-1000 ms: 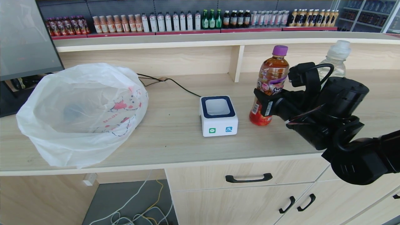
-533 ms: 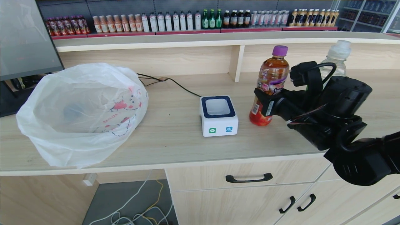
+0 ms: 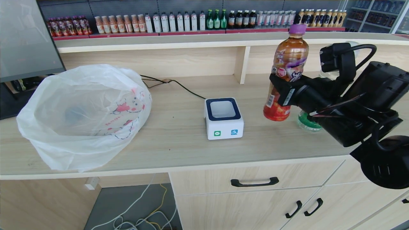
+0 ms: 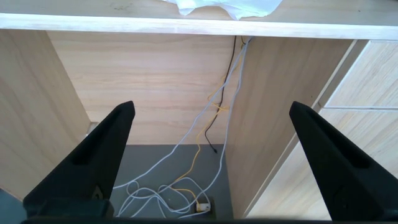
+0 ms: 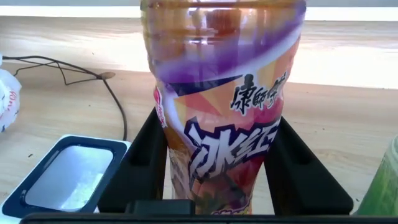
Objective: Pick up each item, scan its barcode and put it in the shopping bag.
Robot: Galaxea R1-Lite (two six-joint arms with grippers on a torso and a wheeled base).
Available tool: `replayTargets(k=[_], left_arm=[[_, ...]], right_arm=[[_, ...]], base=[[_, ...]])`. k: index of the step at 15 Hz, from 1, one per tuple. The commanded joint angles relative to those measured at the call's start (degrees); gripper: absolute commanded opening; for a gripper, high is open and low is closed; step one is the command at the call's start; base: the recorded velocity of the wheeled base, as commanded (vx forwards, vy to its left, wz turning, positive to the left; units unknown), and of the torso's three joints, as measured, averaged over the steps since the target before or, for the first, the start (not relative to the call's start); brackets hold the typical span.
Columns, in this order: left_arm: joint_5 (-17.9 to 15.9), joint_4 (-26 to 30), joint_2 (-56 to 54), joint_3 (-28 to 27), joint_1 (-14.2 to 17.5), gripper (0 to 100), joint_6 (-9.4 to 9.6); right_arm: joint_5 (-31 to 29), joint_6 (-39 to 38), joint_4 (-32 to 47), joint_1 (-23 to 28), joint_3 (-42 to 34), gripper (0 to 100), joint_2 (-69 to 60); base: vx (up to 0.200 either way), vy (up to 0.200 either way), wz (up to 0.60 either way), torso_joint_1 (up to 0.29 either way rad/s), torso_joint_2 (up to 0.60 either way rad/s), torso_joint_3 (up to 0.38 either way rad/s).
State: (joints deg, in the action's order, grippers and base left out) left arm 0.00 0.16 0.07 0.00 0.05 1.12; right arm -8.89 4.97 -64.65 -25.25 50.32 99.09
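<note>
An amber tea bottle (image 3: 286, 72) with a purple cap hangs upright above the counter, right of the scanner; my right gripper (image 3: 282, 95) is shut on its lower body. In the right wrist view the bottle (image 5: 227, 118) stands between the two black fingers (image 5: 140, 162). The white and blue barcode scanner (image 3: 223, 118) sits mid-counter, also seen as scanner (image 5: 65, 171). The white shopping bag (image 3: 84, 111) stands open on the counter's left. My left gripper (image 4: 211, 158) hangs open below the counter edge, over a floor with cables.
A clear bottle with a green label (image 3: 308, 123) stands behind my right arm. A cable (image 3: 172, 83) runs along the counter to the scanner. A raised shelf (image 3: 198, 41) backs the counter, with a monitor (image 3: 27, 38) at far left. Drawers (image 3: 254, 182) lie below.
My right gripper has lifted the tea bottle off the counter and slightly to the right, uncovering the base of the clear bottle behind. The bag and scanner have not moved.
</note>
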Motion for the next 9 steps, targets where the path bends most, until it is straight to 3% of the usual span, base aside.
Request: replayTargets(k=[1,6,9], left_arm=[[0.0,0.0,0.0,0.0,0.0,100,0.11],[0.0,0.0,0.0,0.0,0.0,100,0.02],[0.0,0.0,0.0,0.0,0.0,100,0.02]], right_arm=[[0.0,-0.2,0.0,0.0,0.0,0,-1.8],[0.1,-1.8,-0.1,0.0,-2.4,0,-7.1],[2.3,-2.0,-0.8,0.6,-11.8,0,-16.8]], base=[[0.000,0.000,0.00,0.000,0.00,0.000],[0.000,0.000,0.00,0.000,0.00,0.000],[0.000,0.000,0.00,0.000,0.00,0.000]])
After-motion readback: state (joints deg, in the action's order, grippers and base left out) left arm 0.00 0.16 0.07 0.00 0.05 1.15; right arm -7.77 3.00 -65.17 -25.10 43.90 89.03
